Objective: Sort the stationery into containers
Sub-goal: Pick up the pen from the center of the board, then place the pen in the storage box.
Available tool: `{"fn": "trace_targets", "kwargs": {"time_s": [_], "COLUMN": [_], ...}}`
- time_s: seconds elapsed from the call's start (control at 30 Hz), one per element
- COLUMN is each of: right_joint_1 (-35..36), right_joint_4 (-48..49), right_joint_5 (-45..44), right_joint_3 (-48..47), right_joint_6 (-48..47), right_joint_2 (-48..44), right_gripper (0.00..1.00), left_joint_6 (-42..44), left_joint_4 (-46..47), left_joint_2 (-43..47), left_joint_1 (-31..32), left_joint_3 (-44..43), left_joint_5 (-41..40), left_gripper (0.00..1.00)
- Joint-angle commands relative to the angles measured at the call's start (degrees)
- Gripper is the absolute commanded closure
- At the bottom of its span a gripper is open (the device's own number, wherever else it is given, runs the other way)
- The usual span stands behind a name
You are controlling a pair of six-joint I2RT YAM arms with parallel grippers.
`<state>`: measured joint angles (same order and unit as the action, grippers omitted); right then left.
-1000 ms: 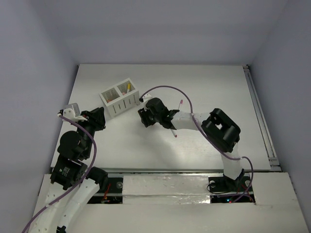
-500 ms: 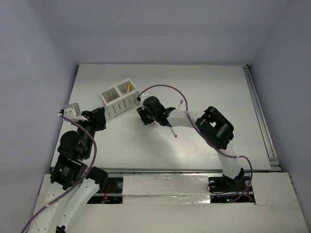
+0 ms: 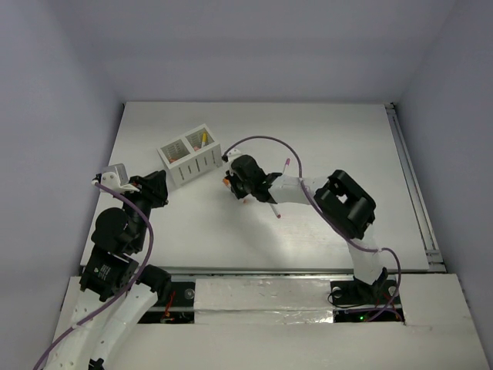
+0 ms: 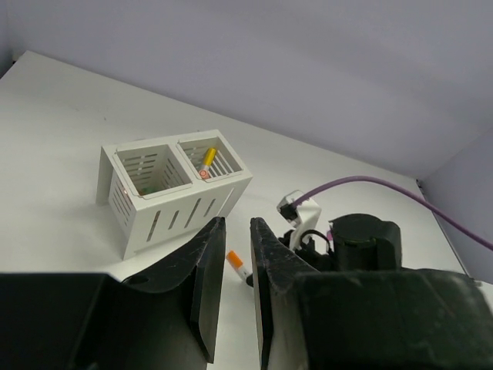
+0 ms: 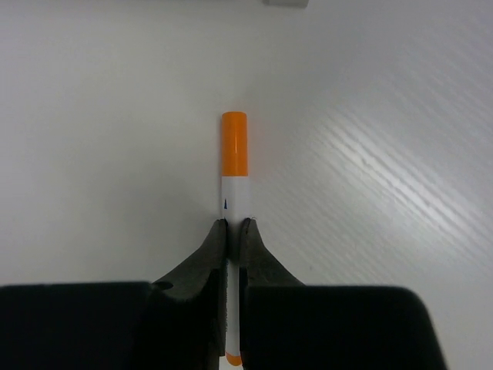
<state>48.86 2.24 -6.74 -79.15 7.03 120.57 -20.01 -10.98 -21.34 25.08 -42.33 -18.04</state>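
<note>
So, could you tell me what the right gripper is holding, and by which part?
An orange-capped pen, pinched on its white barrel just below the cap by the right gripper.

Left wrist view. Your left gripper (image 4: 236,231) fills the lower foreground, its two dark jaws parted by a narrow gap with nothing between them. Through that gap you see an orange-capped pen (image 4: 236,264) lying on the white table (image 4: 62,116), its barrel running toward the black wrist of the right arm (image 4: 362,243), which trails a purple cable (image 4: 362,180). Farther back stands the white slatted box (image 4: 181,208). A yellow-capped pen (image 4: 207,159) leans in its right compartment; the left compartment's contents are too small to identify.
</note>
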Motion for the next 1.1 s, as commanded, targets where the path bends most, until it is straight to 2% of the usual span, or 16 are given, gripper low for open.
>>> {"fn": "trace_targets", "kwargs": {"time_s": [0.0,0.13,0.27,0.37,0.5,0.6,0.87,1.07], "right_joint_1": [0.01,0.01,0.01,-0.52,-0.52,-0.52,-0.52,-0.52], "right_joint_4": [4.86,9.79,16.29,22.79,29.72,33.69,32.04,33.79], "right_joint_5": [1.73,3.58,2.27,-1.07,-5.81,-8.27,-10.57,-12.24], "right_joint_3": [3.91,6.20,3.59,-0.37,-11.95,-17.16,-36.92,-37.39], "right_joint_6": [2.55,3.87,4.75,5.54,6.24,5.89,5.19,4.84], "right_joint_2": [-7.97,-15.70,-16.43,-11.44,-3.71,2.27,15.11,17.77], "right_gripper": [1.00,1.00,1.00,1.00,1.00,1.00,1.00,0.99], "left_joint_6": [0.67,0.59,0.67,0.67,0.67,0.59,0.67,0.76], "left_joint_4": [2.19,2.28,2.28,2.28,2.19,2.11,1.93,1.93], "left_joint_2": [-0.19,-0.28,-0.28,-0.28,-0.28,-0.28,-0.10,-0.10], "left_joint_1": [0.32,-0.21,-0.21,-0.21,-0.21,-0.21,-0.21,0.32], "left_joint_3": [-0.56,-0.56,-0.56,-0.56,-0.56,-0.56,-0.65,-0.65], "left_joint_5": [-0.15,-0.15,-0.15,-0.15,-0.15,-0.24,-0.68,-0.85], "left_gripper": [0.83,0.83,0.83,0.83,0.83,0.83,0.83,0.83]}}
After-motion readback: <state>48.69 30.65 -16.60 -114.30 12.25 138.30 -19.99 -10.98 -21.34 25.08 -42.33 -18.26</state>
